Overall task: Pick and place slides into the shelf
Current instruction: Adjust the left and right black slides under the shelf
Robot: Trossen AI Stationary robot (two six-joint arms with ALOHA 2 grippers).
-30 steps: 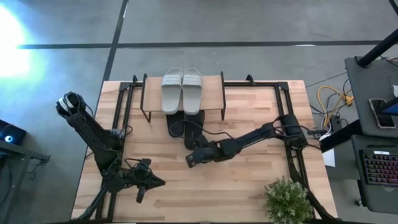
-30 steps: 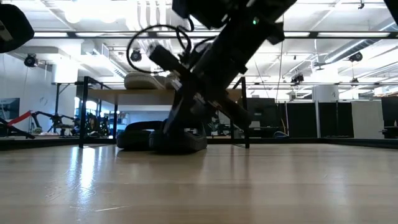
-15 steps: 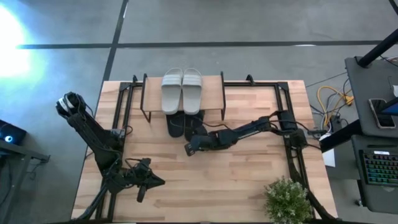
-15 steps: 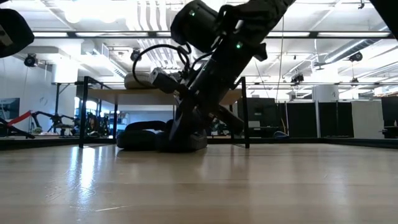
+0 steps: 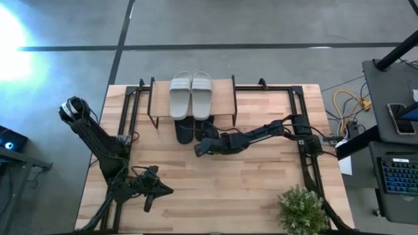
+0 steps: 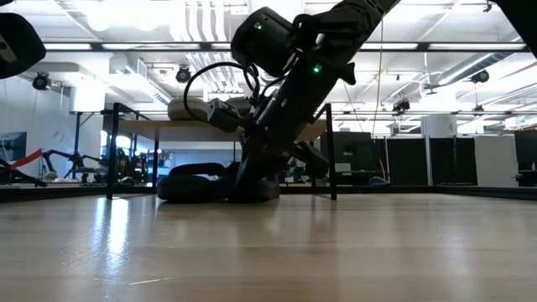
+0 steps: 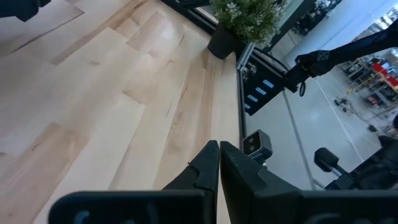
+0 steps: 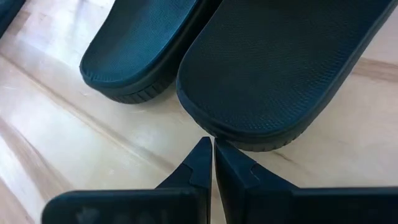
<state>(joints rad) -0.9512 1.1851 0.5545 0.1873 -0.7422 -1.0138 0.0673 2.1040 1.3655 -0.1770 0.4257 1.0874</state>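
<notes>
My right tool (image 8: 208, 163), fingers clenched empty, noses the black rubber slide's heel (image 8: 273, 68); pushing off-centre could skew it.

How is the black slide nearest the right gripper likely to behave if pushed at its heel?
The black slide lies flat on the table, so it would likely slide, not tip. Its textured, ridged foam-like sole looks light, perhaps slightly grippy. Pushed by the shut right gripper off-centre, it might pivot toward its neighbour.

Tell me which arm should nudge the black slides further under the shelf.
Right, I'd judge. The right gripper, fingers shut, sits at the heel of the nearer black slide, beside the shelf. The left gripper is parked at the table's near left corner, far away.
</notes>
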